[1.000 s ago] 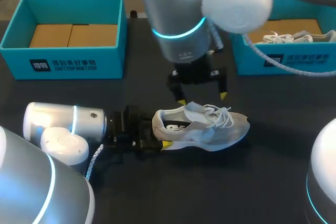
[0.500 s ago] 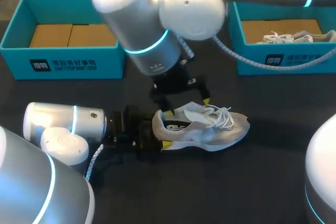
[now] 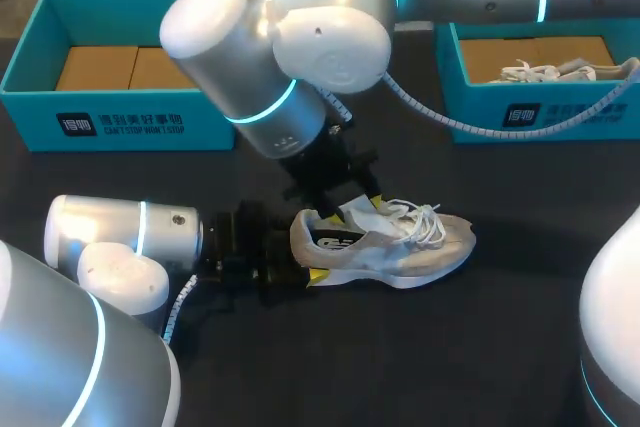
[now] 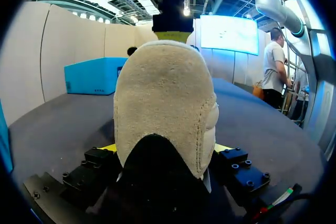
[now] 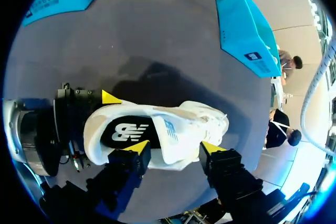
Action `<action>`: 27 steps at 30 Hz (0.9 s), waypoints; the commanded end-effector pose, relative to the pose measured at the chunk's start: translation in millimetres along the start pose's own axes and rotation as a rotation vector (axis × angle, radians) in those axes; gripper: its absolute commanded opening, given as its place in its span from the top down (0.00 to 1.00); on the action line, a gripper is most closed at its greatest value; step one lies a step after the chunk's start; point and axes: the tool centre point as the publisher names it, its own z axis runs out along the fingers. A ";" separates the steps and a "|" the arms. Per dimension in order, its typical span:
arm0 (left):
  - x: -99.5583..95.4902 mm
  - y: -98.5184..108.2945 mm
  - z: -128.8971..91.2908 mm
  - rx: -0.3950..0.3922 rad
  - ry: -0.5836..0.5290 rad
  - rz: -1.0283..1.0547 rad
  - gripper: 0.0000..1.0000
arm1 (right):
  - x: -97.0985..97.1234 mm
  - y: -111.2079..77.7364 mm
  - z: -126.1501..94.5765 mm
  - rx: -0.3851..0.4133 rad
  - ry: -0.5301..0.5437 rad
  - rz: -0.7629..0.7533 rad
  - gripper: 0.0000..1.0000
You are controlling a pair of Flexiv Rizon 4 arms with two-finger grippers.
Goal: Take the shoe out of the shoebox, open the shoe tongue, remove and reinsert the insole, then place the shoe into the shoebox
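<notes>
A pale grey shoe [image 3: 400,247] with white laces stands on the dark table, toe pointing right. My left gripper [image 3: 298,259] lies low at its back, shut wide on the heel; in the left wrist view the heel [image 4: 165,98] fills the space between the two yellow tips. My right gripper [image 3: 350,209] hangs over the shoe's mouth, open, a yellow tip on each side of the raised tongue [image 3: 357,209]. In the right wrist view the right gripper [image 5: 175,147] straddles the white flap beside the dark insole [image 5: 128,131]; whether its tips touch the flap is unclear.
A teal shoebox [image 3: 120,117] with cardboard inside stands at the back left. A second teal box [image 3: 540,112] at the back right holds another shoe [image 3: 560,72]. Bare dark table lies in front of and to the right of the shoe.
My right arm has swung left and come down onto the shoe's mouth, and its fingers have drawn closer together around the tongue. The left arm and the shoe have stayed put.
</notes>
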 end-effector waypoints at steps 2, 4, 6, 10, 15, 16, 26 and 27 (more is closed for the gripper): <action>2.0 1.6 0.0 0.000 -0.002 0.000 1.00 | 1.7 4.7 11.7 0.009 -0.001 -0.043 0.45; 2.0 1.6 0.0 0.000 -0.002 0.000 1.00 | 3.2 6.3 15.3 0.016 -0.007 -0.068 0.45; 2.0 1.6 0.0 0.000 -0.002 0.000 1.00 | 4.8 7.5 17.5 0.017 -0.017 -0.094 0.45; 2.0 1.6 0.0 0.000 -0.002 0.000 1.00 | 8.6 9.4 22.6 0.024 -0.023 -0.140 0.47; 2.0 1.6 0.0 0.000 -0.002 0.000 1.00 | 12.6 10.8 25.6 0.021 -0.044 -0.202 0.49; 2.0 1.6 0.0 0.000 -0.002 0.000 1.00 | 13.0 11.2 26.2 0.019 -0.050 -0.218 0.50; 2.0 1.6 0.0 0.000 -0.002 0.000 1.00 | 11.7 19.3 31.3 0.013 -0.119 -0.354 0.51; 2.0 1.6 0.0 0.000 -0.002 0.000 1.00 | 11.8 20.2 31.7 0.014 -0.122 -0.364 0.51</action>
